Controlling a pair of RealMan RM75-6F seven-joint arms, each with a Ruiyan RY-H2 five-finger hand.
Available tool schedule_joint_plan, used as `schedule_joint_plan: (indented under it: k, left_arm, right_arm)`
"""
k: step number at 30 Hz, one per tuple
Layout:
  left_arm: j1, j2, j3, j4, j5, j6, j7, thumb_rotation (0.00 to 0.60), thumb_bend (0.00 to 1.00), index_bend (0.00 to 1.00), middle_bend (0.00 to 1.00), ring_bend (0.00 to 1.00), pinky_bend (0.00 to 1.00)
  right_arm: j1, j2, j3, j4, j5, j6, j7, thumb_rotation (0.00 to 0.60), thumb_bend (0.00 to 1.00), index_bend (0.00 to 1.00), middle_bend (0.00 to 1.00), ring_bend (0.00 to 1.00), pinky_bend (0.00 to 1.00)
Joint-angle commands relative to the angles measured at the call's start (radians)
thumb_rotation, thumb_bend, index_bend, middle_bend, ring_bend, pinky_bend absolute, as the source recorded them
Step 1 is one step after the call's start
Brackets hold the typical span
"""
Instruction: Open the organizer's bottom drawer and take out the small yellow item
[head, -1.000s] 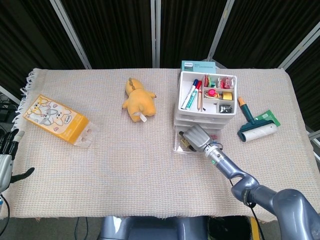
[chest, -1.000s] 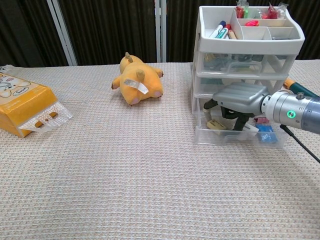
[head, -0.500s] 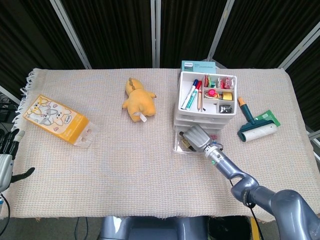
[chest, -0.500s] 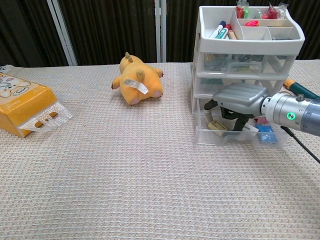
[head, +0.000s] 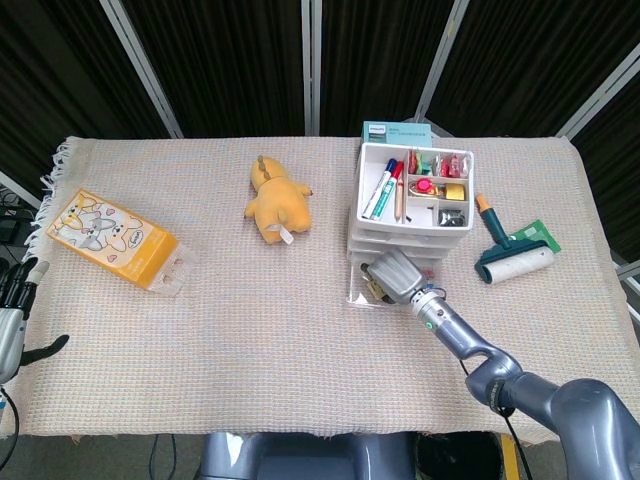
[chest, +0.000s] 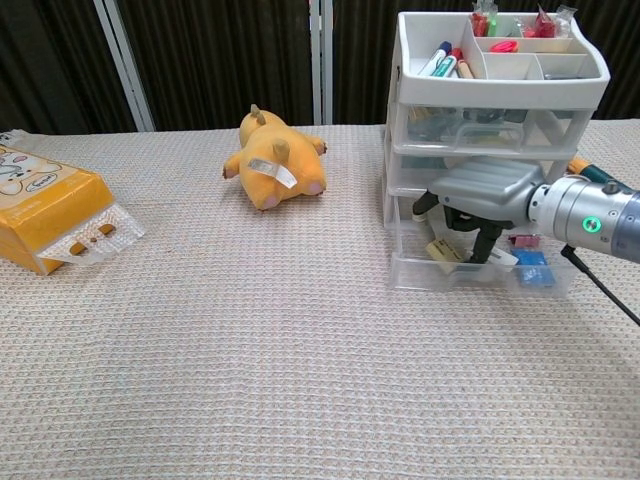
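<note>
While reaching up from the lower right of the head view along a grey forearm, right hand (head: 392, 275) tipped palm-down over the pulled-out bottom drawer (head: 362, 293) of the organizer (head: 415, 190) at centre right, fingers curled down into the tray; small yellow item (head: 378, 291) just visible under the knuckles. Left hand (head: 12, 318) idle at the lower-left edge, off the table (head: 250, 330), fingers spread and holding nothing. Since a second ago here: right hand nudged slightly right and down, left hand unchanged. In the chest view, at right of centre, right hand (chest: 478, 200) level in front of the organizer (chest: 500, 90), dark fingertips (chest: 444, 222) dipped into the open bottom drawer (chest: 480, 270) and touching the small yellow item (chest: 440, 250); cannot tell whether actually pinched. Compared with a second ago: hand raised a little and shifted right, item now tilted and further right in the drawer, lifted at one end.
</note>
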Motion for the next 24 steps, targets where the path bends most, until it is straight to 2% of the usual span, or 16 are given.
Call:
schedule_joint_plan:
  k: [1, 19, 24]
  left_arm:
    - [0.000, 0.001, 0.000, 0.000, 0.001, 0.000, -0.001, 0.600, 0.02, 0.00, 0.00, 0.00, 0.00]
    - [0.007, 0.007, 0.010, -0.009, 0.027, 0.017, -0.010, 0.600, 0.02, 0.00, 0.00, 0.00, 0.00]
    - [0.012, 0.011, 0.015, -0.012, 0.041, 0.029, -0.017, 0.600, 0.02, 0.00, 0.00, 0.00, 0.00]
  right_arm:
    - [-0.007, 0.038, 0.014, -0.055, 0.011, 0.015, -0.036, 0.600, 0.00, 0.55, 1.00, 0.98, 0.72]
    - [-0.059, 0.178, 0.059, -0.259, 0.053, 0.098, -0.132, 0.600, 0.00, 0.56, 1.00, 0.98, 0.71]
    - [-0.091, 0.245, 0.067, -0.337, 0.062, 0.139, -0.160, 0.600, 0.00, 0.56, 1.00, 0.98, 0.71]
